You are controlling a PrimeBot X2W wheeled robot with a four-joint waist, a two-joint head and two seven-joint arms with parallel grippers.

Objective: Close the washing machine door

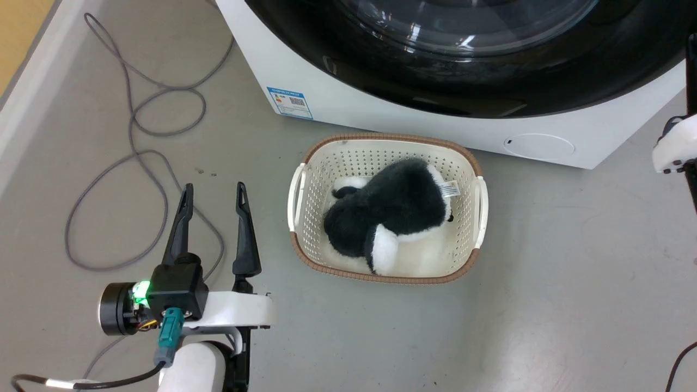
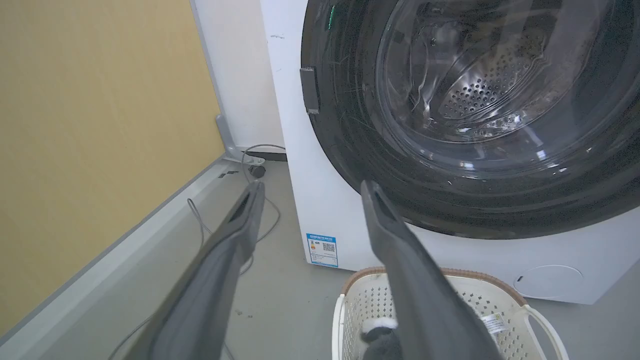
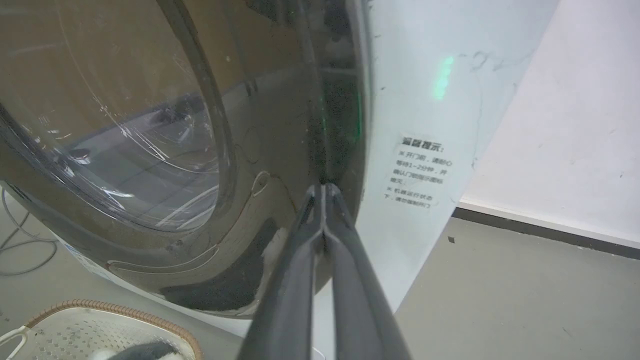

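The washing machine [image 1: 381, 117] is a white box with a blue label low on its front. Its washing machine door [image 1: 463, 81], a wide black rim around bulging clear glass, lies close against the front in the left wrist view [image 2: 450, 200]. My right gripper [image 3: 324, 187] is shut and empty, with its tips at the right edge of the door's black rim [image 3: 280, 125], next to the white front [image 3: 425, 100]. I cannot tell whether they touch it. My left gripper [image 1: 214, 196] is open and empty, well above the floor, left of the basket, well short of the machine [image 2: 290, 150].
A cream perforated basket [image 1: 305, 163] with a black and white plush toy [image 1: 397, 212] stands on the floor just before the machine. A grey cable [image 1: 130, 136] loops over the floor at the left. A yellow wall [image 2: 100, 125] runs along the left side.
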